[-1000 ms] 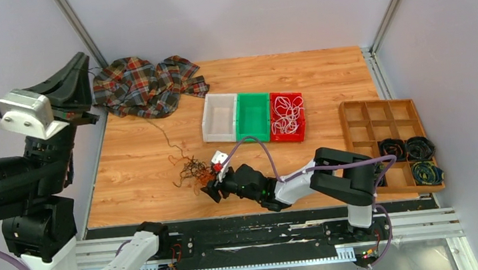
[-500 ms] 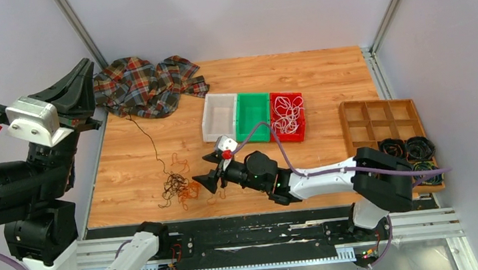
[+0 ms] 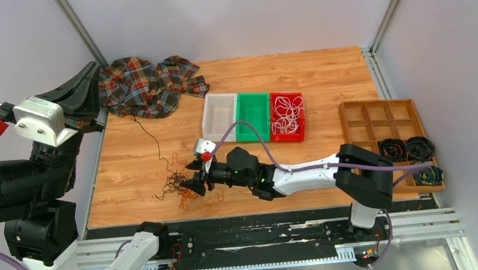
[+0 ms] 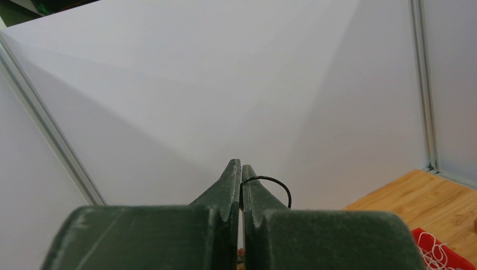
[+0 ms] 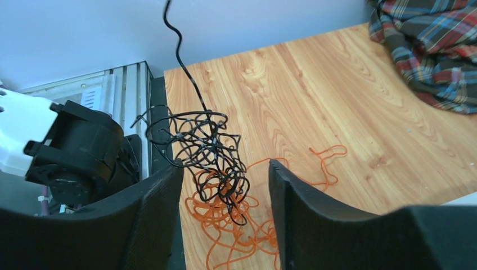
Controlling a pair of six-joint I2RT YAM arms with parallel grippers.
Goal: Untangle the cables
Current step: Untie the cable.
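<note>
Tangle of black cable hangs above the orange one on your table (image 3: 324,79), toward its front-left corner. One black strand (image 3: 151,136) runs up to your left gripper (image 4: 241,169), which is pinched on it. Your right gripper (image 5: 225,169) has its jaws apart, one on either side of the tangle.

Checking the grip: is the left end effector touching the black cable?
Touching. Left wrist view shows the black cable pinched in the shut left end effector.
</note>
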